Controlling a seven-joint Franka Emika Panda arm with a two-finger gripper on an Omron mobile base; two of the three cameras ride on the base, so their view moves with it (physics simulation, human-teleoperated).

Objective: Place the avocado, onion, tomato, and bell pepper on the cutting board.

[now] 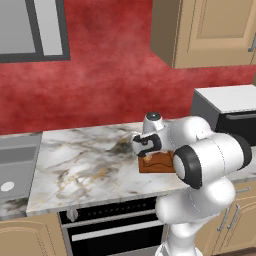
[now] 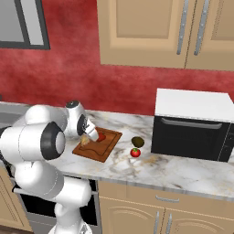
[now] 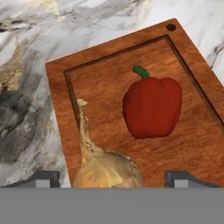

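The reddish-brown cutting board (image 3: 188,144) lies on the marble counter. On it rest the dark red bell pepper (image 3: 152,107) with its green stem, and the tan onion (image 3: 105,168) near one edge. My gripper (image 3: 113,178) hovers over the onion, open, with a gap between each fingertip and the bulb. From the right base, the gripper (image 2: 89,137) hangs above the board (image 2: 103,150), over the onion (image 2: 85,140) and beside the pepper (image 2: 101,136). To the board's right, on the counter, sit the dark green avocado (image 2: 138,141) and the red tomato (image 2: 135,152).
A black and white microwave (image 2: 192,125) stands on the counter right of the vegetables. A sink (image 1: 15,165) lies at the far left. An oven (image 1: 115,225) sits under the counter front. Wall cabinets hang above.
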